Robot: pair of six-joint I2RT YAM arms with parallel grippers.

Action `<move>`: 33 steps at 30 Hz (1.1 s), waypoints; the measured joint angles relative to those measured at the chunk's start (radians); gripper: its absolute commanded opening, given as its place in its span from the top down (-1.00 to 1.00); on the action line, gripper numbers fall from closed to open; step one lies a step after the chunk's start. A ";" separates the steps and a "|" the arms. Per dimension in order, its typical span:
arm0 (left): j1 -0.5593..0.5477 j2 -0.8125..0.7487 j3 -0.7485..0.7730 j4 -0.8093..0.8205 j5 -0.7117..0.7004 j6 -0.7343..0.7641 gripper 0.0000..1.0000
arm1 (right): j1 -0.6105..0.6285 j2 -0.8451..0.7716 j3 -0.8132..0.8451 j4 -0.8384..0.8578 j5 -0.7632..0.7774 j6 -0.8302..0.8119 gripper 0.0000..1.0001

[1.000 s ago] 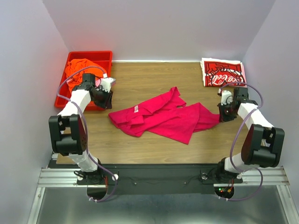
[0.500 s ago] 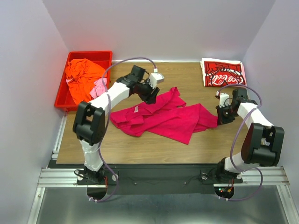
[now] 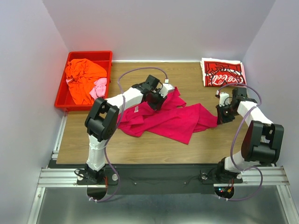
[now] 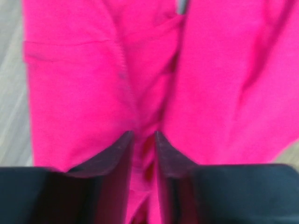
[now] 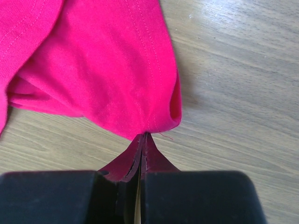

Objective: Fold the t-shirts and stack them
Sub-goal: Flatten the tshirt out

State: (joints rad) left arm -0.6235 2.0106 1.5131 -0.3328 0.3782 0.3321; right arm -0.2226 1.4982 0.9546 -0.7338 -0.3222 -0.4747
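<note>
Top external view, working outward from your edge: the table (image 3: 140, 144) shows bare wood nearest the arm bases. Just past it the magenta shirt (image 3: 174, 122) lies crumpled and unfolded across the middle, stretched left to right.

Your right gripper (image 3: 219, 118) sits at the shirt's right-hand end. On the right wrist view you can see its fingers (image 5: 154, 161) pressed flat together with a hem corner of the magenta cloth pinched at their tips. The fabric bulges away from the pinch and wood grain shows on either side.

Your left gripper (image 3: 158, 102) is further back, reaching in from the left onto the shirt's far part, near a flap that points toward the back wall. The left wrist view is blurred. Its fingers (image 4: 120, 156) stand close with a thin slit between them, and magenta cloth fills everything ahead and shows in the slit. You cannot tell whether they have a fold caught or merely hover over it.

Farthest from you, in the back left corner, the red bin (image 3: 88, 53) holds the bunched orange shirt (image 3: 81, 77), with the light pink shirt (image 3: 101, 87) at the bin's right side. In the back right corner the Coca-Cola shirt (image 3: 222, 73) lies folded flat on the wood, well apart from the magenta one.
</note>
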 measured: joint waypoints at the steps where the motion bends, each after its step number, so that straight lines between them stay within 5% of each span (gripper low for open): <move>1: 0.002 0.003 0.000 0.002 -0.017 0.001 0.86 | 0.000 0.000 0.000 0.000 0.001 0.000 0.99; 3: 0.003 0.003 0.000 0.000 -0.040 0.003 1.00 | 0.000 0.001 0.000 0.000 0.001 0.000 0.99; 10: 0.031 -0.043 -0.020 -0.032 -0.082 0.046 1.00 | 0.000 0.002 0.002 -0.002 0.007 0.000 0.99; 17: 0.092 -0.303 -0.134 -0.102 -0.088 0.096 1.00 | -0.001 0.002 0.010 -0.002 0.027 -0.008 0.99; 22: 0.150 -0.413 -0.200 -0.134 -0.088 0.118 1.00 | -0.004 -0.005 0.010 -0.017 0.042 -0.059 0.76; 26: 0.182 -0.419 -0.257 -0.164 -0.081 0.138 1.00 | -0.006 -0.070 0.010 -0.046 0.049 -0.112 0.99; 33: 0.229 -0.500 -0.391 -0.234 -0.086 0.227 1.00 | -0.006 -0.115 0.011 -0.051 0.087 -0.170 0.99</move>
State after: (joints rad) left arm -0.3950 1.5101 1.1225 -0.5667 0.2924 0.5587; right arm -0.2291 1.3830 0.9661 -0.7845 -0.2348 -0.6445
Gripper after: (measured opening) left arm 0.019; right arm 0.012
